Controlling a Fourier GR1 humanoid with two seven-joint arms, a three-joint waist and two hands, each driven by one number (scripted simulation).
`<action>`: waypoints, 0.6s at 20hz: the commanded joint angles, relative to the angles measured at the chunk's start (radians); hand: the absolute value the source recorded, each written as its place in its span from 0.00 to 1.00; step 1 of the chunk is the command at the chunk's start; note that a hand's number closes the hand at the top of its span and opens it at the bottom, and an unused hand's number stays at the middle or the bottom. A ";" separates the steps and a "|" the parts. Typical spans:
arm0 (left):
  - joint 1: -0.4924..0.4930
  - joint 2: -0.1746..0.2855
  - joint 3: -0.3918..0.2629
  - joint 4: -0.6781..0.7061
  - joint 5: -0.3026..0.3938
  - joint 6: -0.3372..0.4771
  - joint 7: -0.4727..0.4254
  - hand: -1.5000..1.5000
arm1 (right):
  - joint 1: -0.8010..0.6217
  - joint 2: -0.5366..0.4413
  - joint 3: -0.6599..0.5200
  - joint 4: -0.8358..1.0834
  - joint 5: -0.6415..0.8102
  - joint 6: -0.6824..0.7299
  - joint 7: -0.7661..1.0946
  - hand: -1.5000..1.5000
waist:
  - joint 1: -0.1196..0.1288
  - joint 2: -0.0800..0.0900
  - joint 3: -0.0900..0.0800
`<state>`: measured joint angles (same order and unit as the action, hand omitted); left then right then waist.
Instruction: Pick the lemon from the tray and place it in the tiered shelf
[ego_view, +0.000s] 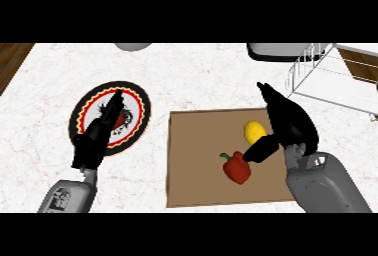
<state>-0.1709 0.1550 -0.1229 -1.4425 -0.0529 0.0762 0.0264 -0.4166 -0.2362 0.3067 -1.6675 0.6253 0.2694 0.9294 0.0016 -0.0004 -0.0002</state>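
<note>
**A:** Entry one, right hand (293, 125). Fingers?

**B:** Straight and together, pointing away across the counter (199, 80). The thumb is spread to the left and clamps nothing. Its tip lies just beside the lower edge of the lemon (255, 131); I cannot tell whether they touch.

**A:** Lemon, location?

**B:** On the brown tray (193, 187), right of centre. A red bell pepper (237, 169) lies near it, on the robot's side.

**A:** Entry two, left hand (92, 145)?

**B:** Fingers straight and together, holding nothing, stretched over a round plate (140, 107) with a black, red and yellow rim. The plate sits left of the tray, near it but apart.

**A:** Outlying items?

**B:** White wire tiered shelf (332, 85) at the far right, well apart from the lemon. One grey rounded object (133, 46) at the far edge, kind unclear.
</note>
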 joint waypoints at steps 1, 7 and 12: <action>-0.018 0.027 0.059 0.042 0.005 -0.041 -0.043 0.50 | 0.038 0.015 -0.030 0.016 0.033 0.020 -0.029 0.00 | -0.002 0.000 0.000; 0.048 -0.042 -0.004 -0.068 -0.050 -0.016 0.021 0.50 | 0.054 0.075 -0.021 0.062 0.109 0.027 -0.061 0.00 | 0.000 0.000 0.000; -0.018 -0.028 0.050 0.010 -0.040 -0.050 0.002 0.50 | -0.026 0.060 -0.093 0.173 0.123 0.070 -0.112 0.00 | 0.000 0.001 0.000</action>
<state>-0.1506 0.1306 -0.0974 -1.4644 -0.0903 0.0420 0.0248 -0.4060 -0.1764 0.2599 -1.5548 0.7350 0.3110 0.8544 0.0021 0.0000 0.0000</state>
